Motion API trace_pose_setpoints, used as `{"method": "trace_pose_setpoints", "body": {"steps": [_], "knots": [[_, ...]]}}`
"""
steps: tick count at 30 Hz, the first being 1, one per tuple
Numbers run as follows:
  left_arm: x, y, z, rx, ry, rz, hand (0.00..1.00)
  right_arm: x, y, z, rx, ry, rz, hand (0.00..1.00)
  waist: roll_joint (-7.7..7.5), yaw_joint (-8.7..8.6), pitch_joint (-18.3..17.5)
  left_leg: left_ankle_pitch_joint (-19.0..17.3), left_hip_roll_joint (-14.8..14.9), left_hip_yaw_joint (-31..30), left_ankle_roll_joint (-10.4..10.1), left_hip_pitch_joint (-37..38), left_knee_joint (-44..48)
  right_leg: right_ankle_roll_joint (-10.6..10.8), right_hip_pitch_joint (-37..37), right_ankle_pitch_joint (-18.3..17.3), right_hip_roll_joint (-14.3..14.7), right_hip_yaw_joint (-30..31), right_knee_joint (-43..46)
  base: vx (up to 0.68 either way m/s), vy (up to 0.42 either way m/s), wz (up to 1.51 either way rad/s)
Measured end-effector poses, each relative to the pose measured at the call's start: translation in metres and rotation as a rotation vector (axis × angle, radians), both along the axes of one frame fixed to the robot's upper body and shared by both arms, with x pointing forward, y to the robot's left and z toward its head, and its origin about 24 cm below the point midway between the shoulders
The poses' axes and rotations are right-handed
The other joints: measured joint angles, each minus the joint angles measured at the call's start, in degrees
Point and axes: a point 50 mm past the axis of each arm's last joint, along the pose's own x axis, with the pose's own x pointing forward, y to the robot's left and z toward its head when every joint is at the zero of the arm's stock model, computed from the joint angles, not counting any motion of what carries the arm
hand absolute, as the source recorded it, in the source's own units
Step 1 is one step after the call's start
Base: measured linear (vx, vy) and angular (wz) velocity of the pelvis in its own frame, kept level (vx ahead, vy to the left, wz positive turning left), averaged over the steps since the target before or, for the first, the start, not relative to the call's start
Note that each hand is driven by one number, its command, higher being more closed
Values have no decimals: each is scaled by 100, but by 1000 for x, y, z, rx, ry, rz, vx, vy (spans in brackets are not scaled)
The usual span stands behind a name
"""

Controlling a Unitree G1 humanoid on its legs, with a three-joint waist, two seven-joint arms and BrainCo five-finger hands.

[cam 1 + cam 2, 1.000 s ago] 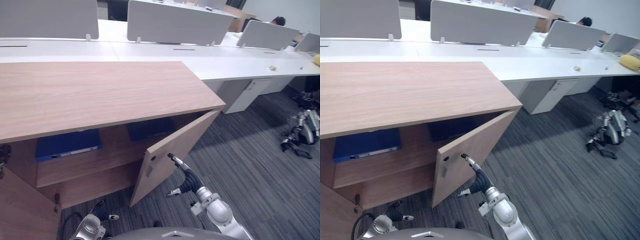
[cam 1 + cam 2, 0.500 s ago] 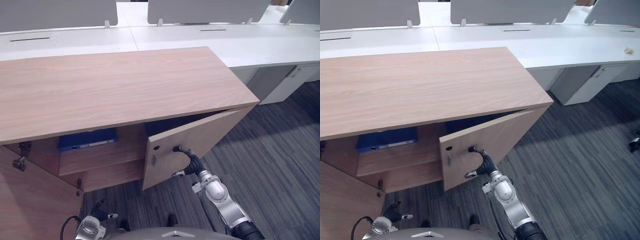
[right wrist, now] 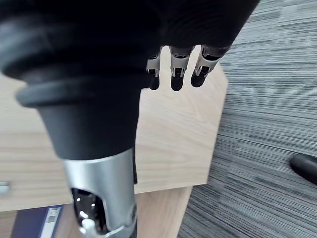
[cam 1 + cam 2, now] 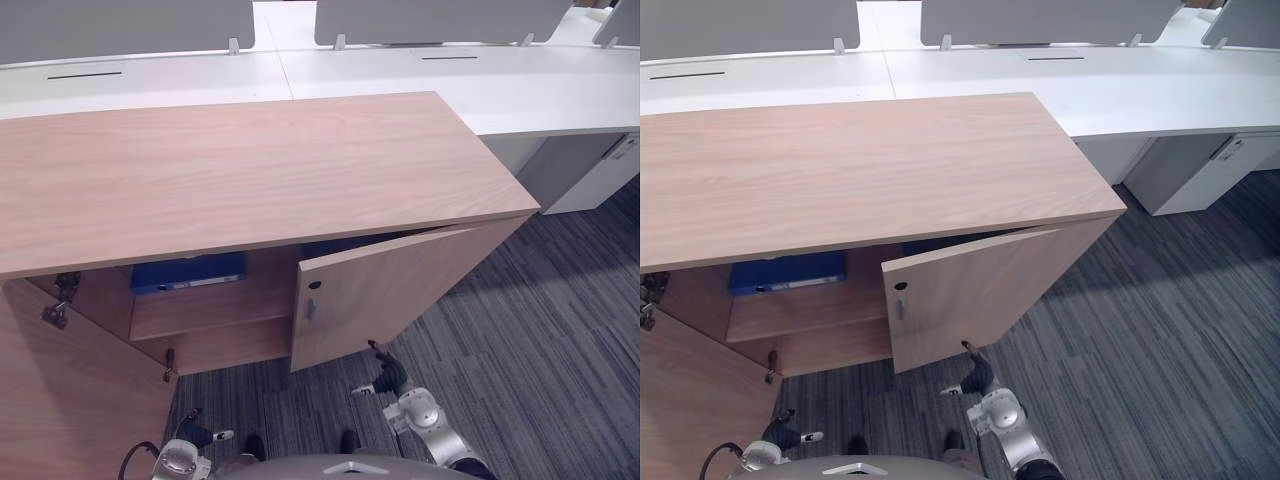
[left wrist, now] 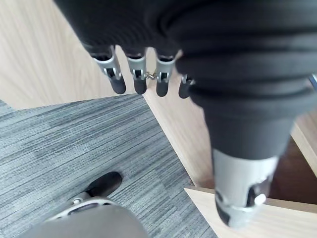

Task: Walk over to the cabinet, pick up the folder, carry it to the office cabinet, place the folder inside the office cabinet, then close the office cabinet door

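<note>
The right hand (image 4: 386, 376) hung low over the grey carpet (image 4: 545, 340), its fingers (image 3: 177, 74) straight and relaxed and holding nothing. Just ahead of its fingertips stood the right door (image 4: 400, 295) of the office cabinet (image 4: 250, 170), part-way open, with the fingertips close to the door's lower edge; whether they touched the wood could not be told. The door's small handle (image 4: 311, 310) sat above this hand and to its left, near the door's free edge. The blue folder (image 4: 188, 272) lay flat on the upper shelf inside the cabinet, beyond the door and well up and to the left of the right hand, held by neither hand. The left hand (image 4: 203, 436) hung low as well, almost directly below the folder, with its fingers (image 5: 137, 79) loosely straight and empty. The cabinet's left door (image 4: 80, 390) stood wide open just beside it on its left. Far beyond both hands, past the cabinet's wooden top, ran a long white desk (image 4: 480, 85) with grey dividers (image 4: 440, 18) standing on it.
</note>
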Motion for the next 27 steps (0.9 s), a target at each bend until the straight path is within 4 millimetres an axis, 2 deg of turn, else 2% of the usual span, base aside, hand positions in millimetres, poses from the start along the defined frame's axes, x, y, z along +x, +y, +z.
{"method": "trace_pose_setpoints", "body": {"steps": [1,6,12,16,17,19,23,24,25,26,27], "knots": [[0,0,0,0,0,0,0,-10,-2,-7,0,45,-18,0,0,0,0,0,0,-4,0,0,0,1,4,0,0,-19,-3,0,0,0],[0,0,0,-1,1,2,0,-35,-9,-26,11,174,-123,0,6,-16,7,10,-1,-1,-2,-4,1,1,-1,1,-2,-35,9,-8,-3,0],[6,5,3,-20,-29,68,0,-35,-17,-28,35,179,-250,0,-5,-41,86,197,3,-155,1,-444,42,15,-661,-207,-30,24,748,-83,-26,12],[12,6,5,-41,-64,124,0,-38,-18,-29,63,182,-309,0,-40,-40,170,296,21,-638,-79,-518,37,38,-611,-572,-18,29,1112,-37,-52,72],[13,6,6,-50,-83,152,0,-41,-19,-30,65,193,-320,0,-69,13,156,343,26,-798,-117,-524,8,29,-523,-648,31,27,1114,-49,-69,68],[13,3,6,-66,-98,203,0,-41,-19,-31,70,198,-333,0,31,106,142,461,117,-1109,-188,-709,7,-24,-446,-725,231,43,915,-60,-87,78],[13,-1,5,-89,-117,278,0,-34,-22,-28,65,173,-379,0,210,142,269,601,150,-1408,-301,-925,7,-136,-452,-730,331,-134,964,-53,-54,64],[12,-6,5,-103,-123,309,0,-29,-22,-26,63,157,-385,0,297,169,314,513,166,-1384,-298,-946,6,-173,-456,-714,333,-262,1072,-35,-34,64],[11,-7,5,-110,-132,331,0,-28,-23,-26,71,153,-403,0,322,143,300,252,193,-1216,-240,-1012,4,-219,-449,-697,282,-452,1065,-26,-27,68],[12,-6,5,-114,-139,347,0,-28,-23,-25,74,150,-410,0,279,140,297,-18,193,-1052,-215,-1034,4,-234,-439,-684,221,-543,1020,-7,14,90],[15,-2,7,-117,-158,384,0,-29,-21,-26,85,152,-427,0,139,133,308,-137,222,-418,-51,-1228,570,-275,-458,-656,-27,-803,1022,-17,44,99]]}}
